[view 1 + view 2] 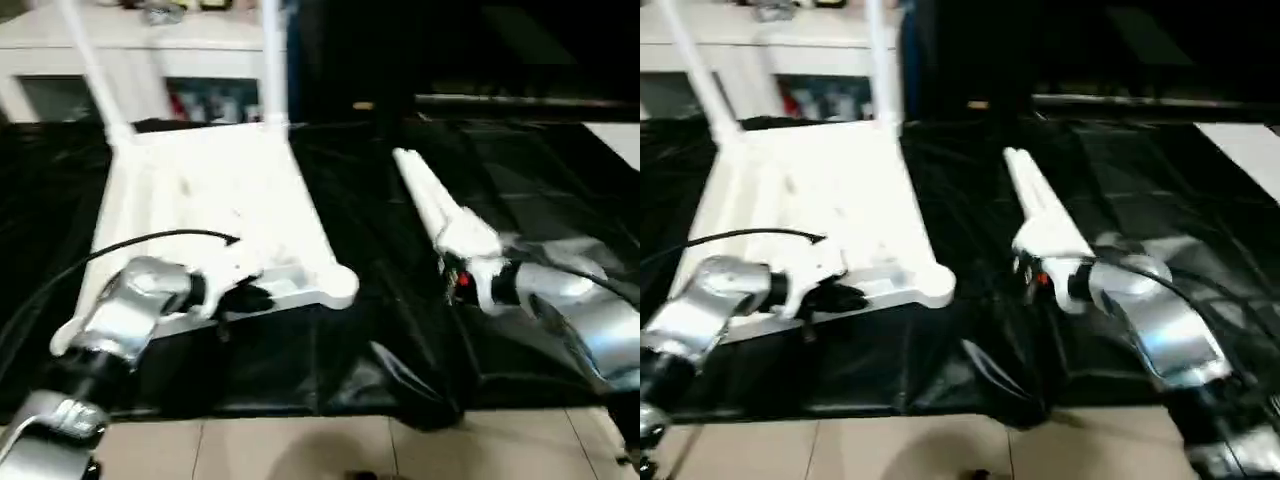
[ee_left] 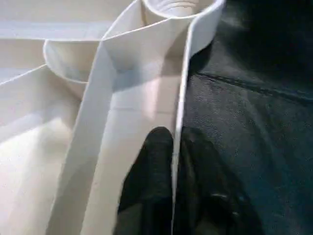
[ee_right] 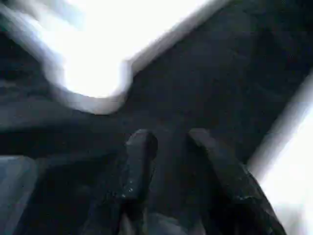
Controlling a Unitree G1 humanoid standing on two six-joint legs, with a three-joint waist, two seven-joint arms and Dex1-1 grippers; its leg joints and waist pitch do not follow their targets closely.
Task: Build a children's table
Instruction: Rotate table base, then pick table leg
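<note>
While black sheeting is covering the surface, the white table top is lying underside up on its left part, two legs standing in its far corners. The left pincer is clamping the top's near rim wall by a corner socket. A loose leg is lying at the right pincer, whose fingers are standing slightly apart around nothing visible.
</note>
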